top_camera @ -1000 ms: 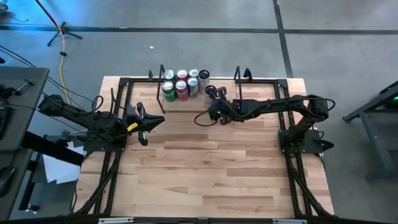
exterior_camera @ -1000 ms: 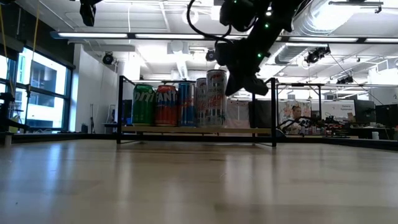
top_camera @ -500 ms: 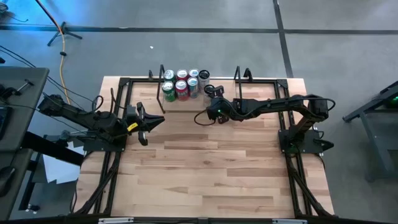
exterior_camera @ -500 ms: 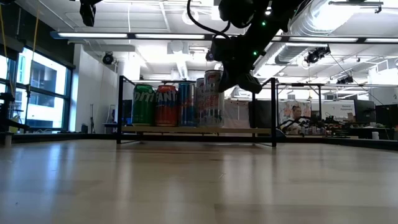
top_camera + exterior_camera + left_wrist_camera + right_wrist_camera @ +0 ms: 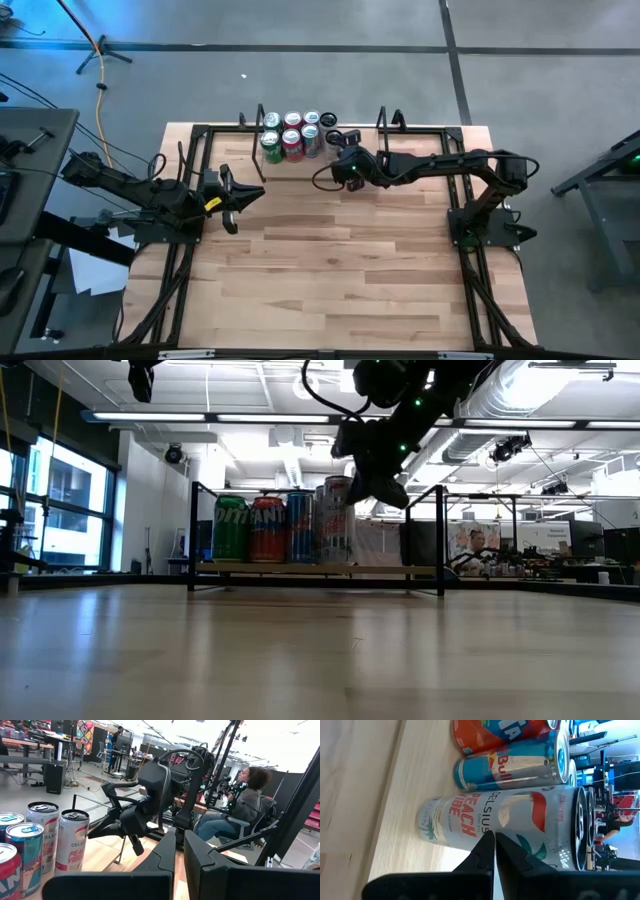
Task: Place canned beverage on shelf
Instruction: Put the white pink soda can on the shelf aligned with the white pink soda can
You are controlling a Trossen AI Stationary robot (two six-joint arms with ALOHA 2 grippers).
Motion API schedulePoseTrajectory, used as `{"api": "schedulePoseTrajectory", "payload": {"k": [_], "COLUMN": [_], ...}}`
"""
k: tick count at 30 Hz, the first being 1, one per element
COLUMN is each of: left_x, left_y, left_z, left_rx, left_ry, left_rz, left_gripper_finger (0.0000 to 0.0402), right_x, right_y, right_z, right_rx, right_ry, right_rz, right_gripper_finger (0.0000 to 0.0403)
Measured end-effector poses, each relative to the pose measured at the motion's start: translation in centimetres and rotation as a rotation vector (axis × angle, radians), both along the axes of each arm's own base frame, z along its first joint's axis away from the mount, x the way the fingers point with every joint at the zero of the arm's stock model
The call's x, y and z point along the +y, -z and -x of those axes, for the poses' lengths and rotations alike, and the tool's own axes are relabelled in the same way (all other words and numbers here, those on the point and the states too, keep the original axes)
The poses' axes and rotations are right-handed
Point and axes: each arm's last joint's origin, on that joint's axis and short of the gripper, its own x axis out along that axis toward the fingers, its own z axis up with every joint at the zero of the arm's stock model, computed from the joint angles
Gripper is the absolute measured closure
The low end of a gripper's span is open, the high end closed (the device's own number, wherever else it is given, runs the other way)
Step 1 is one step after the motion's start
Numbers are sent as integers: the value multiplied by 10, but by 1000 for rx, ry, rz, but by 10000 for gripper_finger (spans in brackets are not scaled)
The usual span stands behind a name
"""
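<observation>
Several cans [image 5: 292, 135] stand upright in two rows on the left part of the shelf [image 5: 400, 569], which lies at the table's far edge with a black wire upright [image 5: 440, 540] at each end. The can closest to my right gripper is a tall white one [image 5: 510, 820], next to a blue can [image 5: 510, 767]. My right gripper [image 5: 337, 142] is shut and slants down at the white can's side [image 5: 70, 845] from the right. My left gripper [image 5: 257, 194] is shut and holds nothing, level above the table's left side. My right gripper has its shut fingertips [image 5: 487, 842] at the white can's side wall [image 5: 495, 822], about halfway up, coming slanted from above and from the table's right. Whether the tips touch the wall or stop just short, I cannot tell. The can stands upright on the shelf.
The shelf's right half [image 5: 420, 569] is bare. The wide wooden tabletop [image 5: 340, 260] lies between the arms and the near edge. Beyond the table a person [image 5: 240, 805] sits among desks and equipment.
My right gripper has gone a little toward the table's left and far edge, closer to the white can, rising slightly and tipping, still shut.
</observation>
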Motion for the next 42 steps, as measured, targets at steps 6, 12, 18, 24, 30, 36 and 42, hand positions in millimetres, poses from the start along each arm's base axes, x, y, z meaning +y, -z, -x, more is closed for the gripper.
{"api": "schedulePoseTrajectory", "payload": {"k": [6, 12, 18, 24, 30, 36, 42], "left_x": [0, 0, 0, 0, 0, 0, 0], "left_y": [0, 0, 0, 0, 0, 0, 0], "left_z": [0, 0, 0, 0, 0, 0, 0], "left_rx": [0, 0, 1, 1, 1, 1, 2], "left_ry": [-1, -3, -3, -3, -3, -4, -3], "left_rz": [-1, 0, -1, -1, -2, -2, -3], "left_gripper_finger": [401, 401, 401, 401, 401, 401, 401], "right_x": [-3, -7, -9, -10, -13, -8, -5], "right_y": [-1, -2, -3, -5, -5, -3, 5], "right_z": [-1, 0, -2, -3, -2, -1, 5], "right_rx": [-20, -32, -57, -75, -64, -28, 89], "right_ry": [1, -17, -17, -51, -61, -63, -60], "right_rz": [-1, -22, -18, -20, -14, -17, -23], "right_gripper_finger": [403, 403, 403, 403, 403, 403, 403]}}
